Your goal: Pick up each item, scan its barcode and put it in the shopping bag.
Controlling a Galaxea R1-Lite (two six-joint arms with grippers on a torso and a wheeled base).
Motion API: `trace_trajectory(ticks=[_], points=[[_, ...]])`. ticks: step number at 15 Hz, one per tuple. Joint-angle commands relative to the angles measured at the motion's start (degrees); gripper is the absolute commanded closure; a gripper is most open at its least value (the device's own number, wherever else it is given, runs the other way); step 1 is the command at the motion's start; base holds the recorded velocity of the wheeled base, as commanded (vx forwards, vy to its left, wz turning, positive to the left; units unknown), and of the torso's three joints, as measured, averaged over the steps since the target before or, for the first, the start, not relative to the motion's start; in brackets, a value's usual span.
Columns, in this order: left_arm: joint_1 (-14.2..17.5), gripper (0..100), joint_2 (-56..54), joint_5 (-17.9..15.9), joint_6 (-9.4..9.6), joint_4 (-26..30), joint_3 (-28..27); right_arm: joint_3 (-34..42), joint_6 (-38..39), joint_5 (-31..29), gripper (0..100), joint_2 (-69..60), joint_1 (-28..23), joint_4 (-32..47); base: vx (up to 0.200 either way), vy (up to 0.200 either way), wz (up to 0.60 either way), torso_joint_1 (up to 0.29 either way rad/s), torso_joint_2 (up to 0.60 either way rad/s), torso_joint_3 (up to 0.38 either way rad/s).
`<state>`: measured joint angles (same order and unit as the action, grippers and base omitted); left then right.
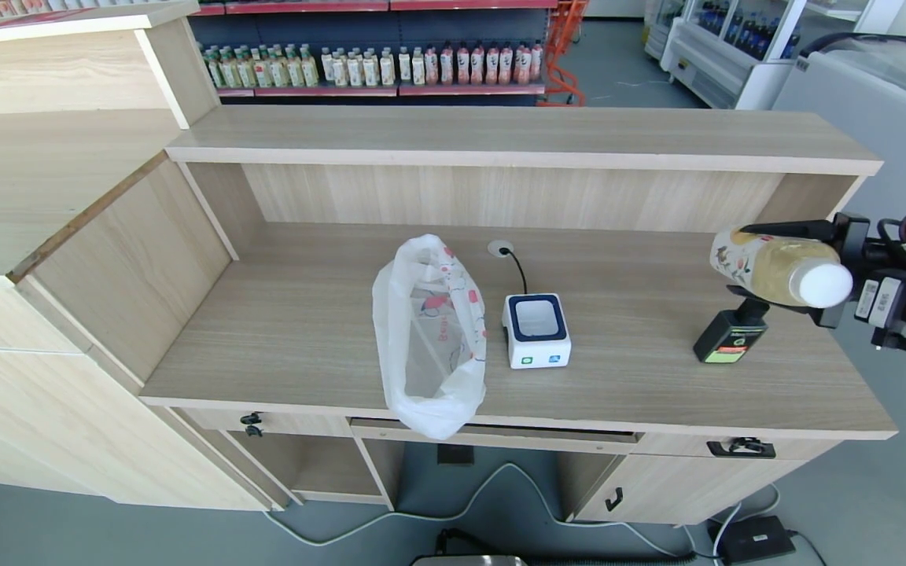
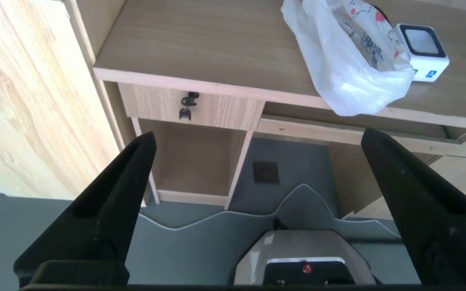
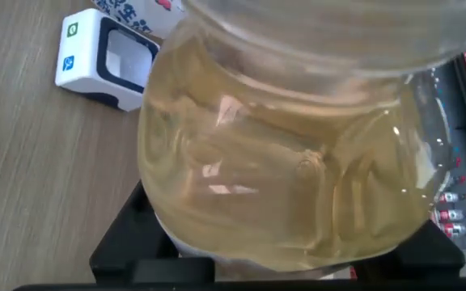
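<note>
My right tool [image 1: 740, 261] is closed on a bottle [image 1: 783, 271] of pale yellow drink, one finger on each side of its body. The bottle lies sideways in the grip, its white cap pointing toward me, and it hangs in the air over the right end of the bench [image 1: 303, 330], clear of the surface. In the right wrist view the yellow liquid and clear plastic sit right against the lens, with the dark fingers on both sides.

Below the bottle a small dark container [image 1: 730, 336] with a green and red label rests on the bench. It stands upright.

The shopping bag [image 1: 429, 338], white plastic with red print, sits at the middle of the bench, its open mouth sagging over the front edge. Just beside it, on its right, is the scanner [image 1: 536, 330], a white box with a dark blue frame around its window. A black cable [image 1: 517, 271] runs from it to a hole in the benchtop behind.

My left tool [image 2: 259, 139] is spread wide with nothing in it, up in front of the bench, higher than its top.
</note>
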<state>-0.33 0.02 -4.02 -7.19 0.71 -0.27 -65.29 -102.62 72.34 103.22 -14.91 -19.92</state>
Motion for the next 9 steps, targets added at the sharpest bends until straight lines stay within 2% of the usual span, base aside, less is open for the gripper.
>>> trace_trajectory(ticks=[1,6,7,9], points=[[0.0,0,0.0,0.0,-0.01,0.0,0.0,-2.8,-0.3,-0.1,100,1.5,2.1,-0.2,0.000,0.000,0.00,0.000,0.00,0.000],[0.0,0,0.0,0.0,-0.01,0.0,0.0,-8.2,-1.4,-6.3,100,1.5,3.5,-2.0,0.000,0.000,0.00,0.000,0.00,0.000],[0.0,0,0.0,0.0,-0.01,0.0,0.0,-8.0,-0.2,-6.3,100,1.4,3.7,-0.8,0.000,0.000,0.00,0.000,0.00,0.000],[0.0,0,0.0,0.0,-0.01,0.0,0.0,-7.3,2.6,-7.8,100,-0.4,3.7,6.6,0.000,0.000,0.00,0.000,0.00,0.000]])
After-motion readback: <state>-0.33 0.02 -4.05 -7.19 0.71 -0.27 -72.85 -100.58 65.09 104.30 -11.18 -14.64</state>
